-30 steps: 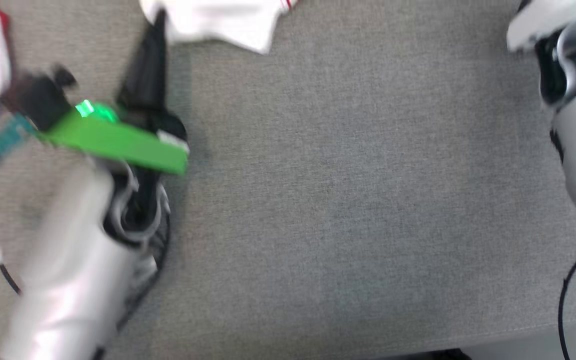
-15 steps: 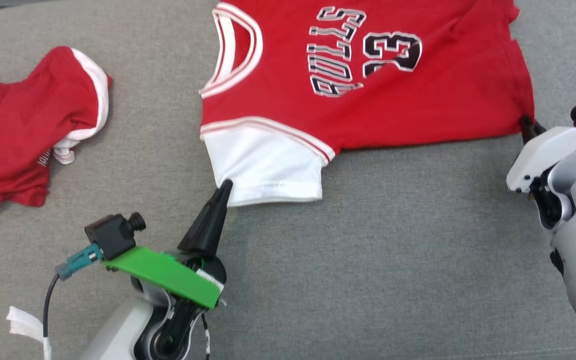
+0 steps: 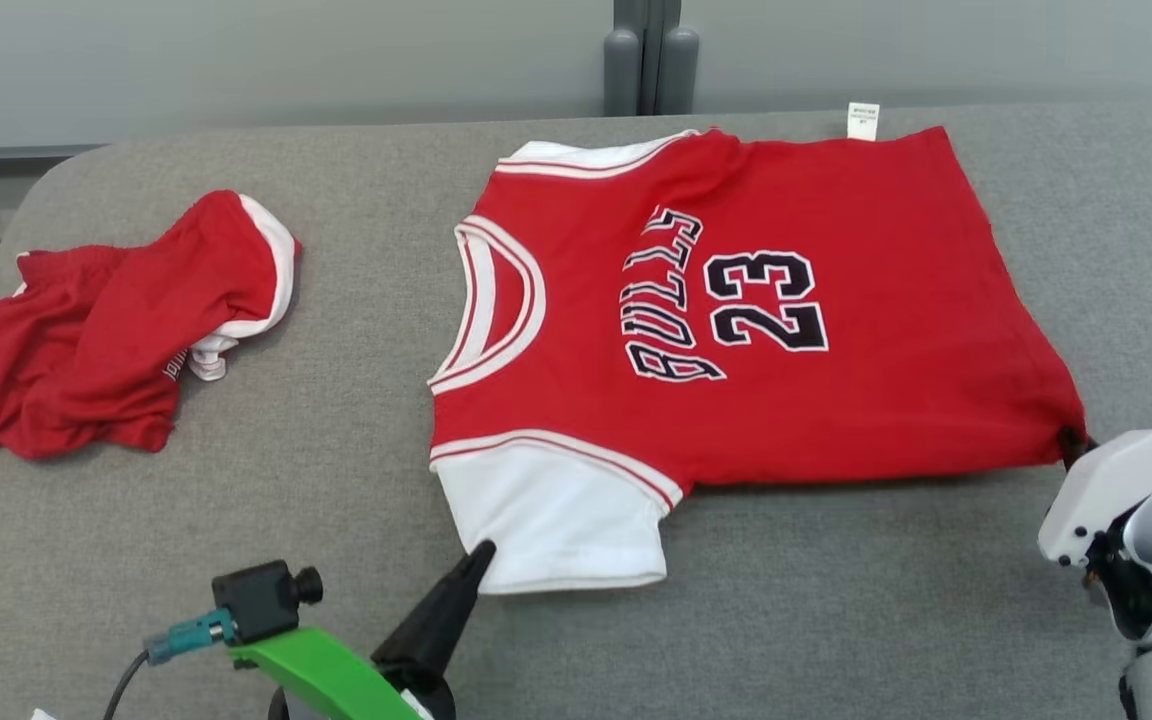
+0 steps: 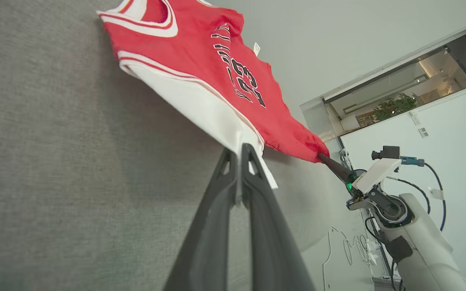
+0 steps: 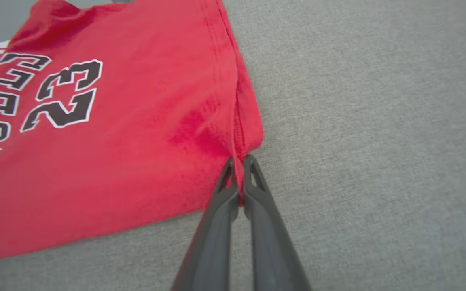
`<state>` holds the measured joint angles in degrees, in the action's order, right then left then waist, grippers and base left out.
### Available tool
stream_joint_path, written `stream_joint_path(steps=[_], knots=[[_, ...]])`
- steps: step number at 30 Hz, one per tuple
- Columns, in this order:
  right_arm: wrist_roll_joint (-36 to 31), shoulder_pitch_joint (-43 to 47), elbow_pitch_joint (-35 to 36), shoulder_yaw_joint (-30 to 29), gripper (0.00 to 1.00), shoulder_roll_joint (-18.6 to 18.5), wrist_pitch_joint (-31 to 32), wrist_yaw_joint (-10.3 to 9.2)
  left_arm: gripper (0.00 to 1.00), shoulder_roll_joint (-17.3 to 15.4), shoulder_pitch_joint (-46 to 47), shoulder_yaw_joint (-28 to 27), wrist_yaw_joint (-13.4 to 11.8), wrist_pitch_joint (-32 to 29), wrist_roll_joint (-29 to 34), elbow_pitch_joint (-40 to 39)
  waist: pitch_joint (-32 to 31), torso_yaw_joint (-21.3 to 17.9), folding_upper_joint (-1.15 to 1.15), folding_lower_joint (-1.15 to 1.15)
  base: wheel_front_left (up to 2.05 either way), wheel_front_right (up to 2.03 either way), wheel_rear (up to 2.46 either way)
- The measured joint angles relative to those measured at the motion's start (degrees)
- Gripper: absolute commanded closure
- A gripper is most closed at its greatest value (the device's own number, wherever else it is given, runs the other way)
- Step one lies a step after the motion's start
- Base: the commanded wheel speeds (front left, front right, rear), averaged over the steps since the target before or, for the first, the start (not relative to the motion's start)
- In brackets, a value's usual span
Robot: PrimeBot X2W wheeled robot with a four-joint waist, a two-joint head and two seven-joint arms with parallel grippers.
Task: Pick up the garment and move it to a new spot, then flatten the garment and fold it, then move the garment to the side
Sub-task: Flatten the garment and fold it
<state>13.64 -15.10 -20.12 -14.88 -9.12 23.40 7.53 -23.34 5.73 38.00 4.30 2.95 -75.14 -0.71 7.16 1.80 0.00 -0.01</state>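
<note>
Across the middle of the grey padded table (image 3: 336, 480) a red jersey (image 3: 866, 420) lies face up, its neck hole turned toward the table's left edge and its hem toward the right edge. Its far side runs close along the table's back edge, where a small white label (image 3: 863, 120) sticks out.

The left gripper (image 3: 481, 552) has its jaws pinched shut on the near corner of the white sleeve (image 3: 556, 520). The right gripper (image 5: 238, 161) has its jaws closed tight on the near hem corner, with red cloth puckered between the tips.

The two holds sit at opposite ends of the jersey's near side, and that looks deliberate. With a corner in each gripper, the cloth can be drawn taut lengthwise so the body spreads without wrinkles (the printed number already reads almost flat). Seen from the left wrist, the near side seems to hang a little above the table between the two grippers, though from overhead I can't be sure it is lifted at all.

I'd judge this to be the flattening stage, with the folding not yet begun.

A crumpled heap of red cloth (image 3: 106, 330) sits well apart by the left edge, out of the way.
</note>
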Motion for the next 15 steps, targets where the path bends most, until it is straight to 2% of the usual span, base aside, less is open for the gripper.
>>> stream_joint_path(steps=[3, 7, 10, 15], knots=[[-3.44, 4.85, 8.59, -3.28, 1.0, 3.57, 5.41, 0.01, 1.0, -1.04, -1.79, 1.02, -1.32, -2.94, -2.08, -0.85, -0.35, -0.59, 0.0, 0.0, 0.0, 0.0, 0.0], [-5.76, 8.86, 15.83, -6.35, 1.0, 5.37, 10.44, 0.01, 1.0, -3.31, -4.15, 2.21, -3.86, -7.08, -4.36, -2.25, -0.23, -0.84, 0.0, 0.0, 0.0, 0.0, 0.0], [-6.37, 10.91, 19.25, -7.88, 1.0, 6.19, 13.59, 0.01, 1.0, -4.68, -5.14, 2.15, -4.81, -8.35, -5.28, -3.71, 0.02, -0.71, 0.0, 0.0, 0.0, 0.0, 0.0], [-6.7, 12.55, 21.57, -9.22, 1.0, 6.27, 16.11, 0.01, 1.0, -5.65, -5.34, 0.94, -4.9, -8.06, -5.97, -5.33, 0.65, -0.51, 0.0, 0.0, 0.0, 0.0, 0.0]])
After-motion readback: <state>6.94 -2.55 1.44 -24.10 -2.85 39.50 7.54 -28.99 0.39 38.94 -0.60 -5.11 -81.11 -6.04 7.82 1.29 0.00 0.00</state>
